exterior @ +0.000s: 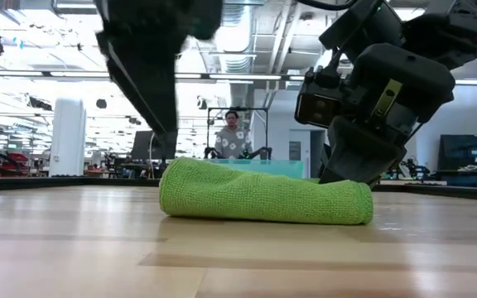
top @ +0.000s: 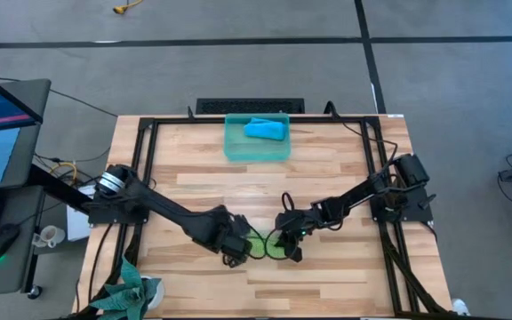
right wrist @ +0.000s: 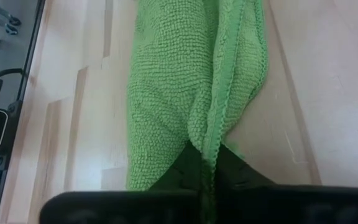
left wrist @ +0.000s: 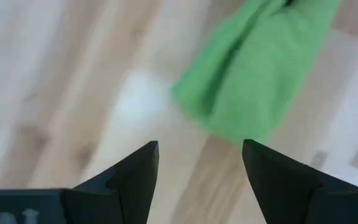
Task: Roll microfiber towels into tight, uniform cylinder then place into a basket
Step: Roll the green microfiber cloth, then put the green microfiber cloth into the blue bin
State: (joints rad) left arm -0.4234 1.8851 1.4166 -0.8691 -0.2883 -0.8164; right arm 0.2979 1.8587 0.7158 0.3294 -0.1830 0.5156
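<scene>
Lime-green cloth, our green towel (exterior: pixel 263 199), lies rolled at the lower centre of the table (top: pixel 327 169) in the high view, while the blue towel (top: pixel 265 130) already sits in the basket (top: pixel 235 147) at the upper centre. Our right gripper (right wrist: pixel 205 167) is clamped on the roll's loose hem; our left gripper (left wrist: pixel 201 155) hangs above the other end, jaws apart. The roll looks slack, though the left wrist view is blurred; lifting by the hem alone could unwind it.

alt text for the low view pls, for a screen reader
A rolled lime green towel lies on the wooden table. The right tool is clamped on its right end, while the left tool hangs open above its left end. A person stands far behind.
</scene>
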